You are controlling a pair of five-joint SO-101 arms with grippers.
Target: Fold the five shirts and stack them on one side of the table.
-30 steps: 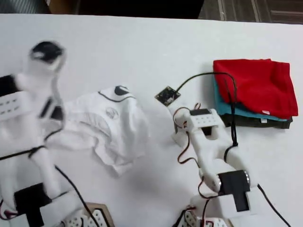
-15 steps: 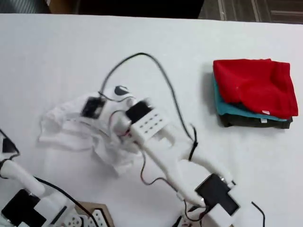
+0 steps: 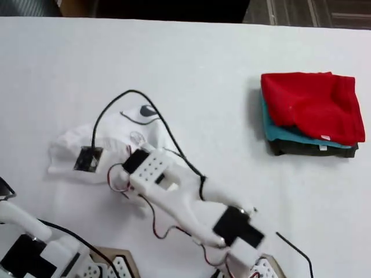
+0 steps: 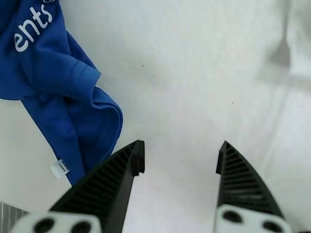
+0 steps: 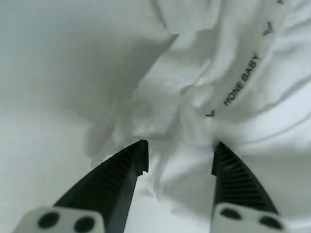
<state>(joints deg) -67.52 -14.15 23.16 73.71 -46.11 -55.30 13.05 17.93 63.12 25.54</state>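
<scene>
Over the white table [image 3: 203,58] in the high view, the right arm [image 3: 185,200] has swung away from the stack and now lies across the crumpled white cotton shirt [image 3: 69,145] at about 8 o'clock. The left arm [image 3: 20,220] has pulled back to the 7 o'clock corner. The folded red shirt [image 3: 310,104] tops a teal shirt [image 3: 278,134] and a dark shirt [image 3: 307,150] at 3 o'clock. From the left wrist, the left gripper [image 4: 180,150] hangs spread over bare tabletop, with a rumpled blue shirt [image 4: 58,73] just beside it. From the right wrist, the right gripper [image 5: 177,150] is spread close over white folds and pinches nothing. A fresh grasp to fold this shirt looks likely next, and the blue one remains to be done.
</scene>
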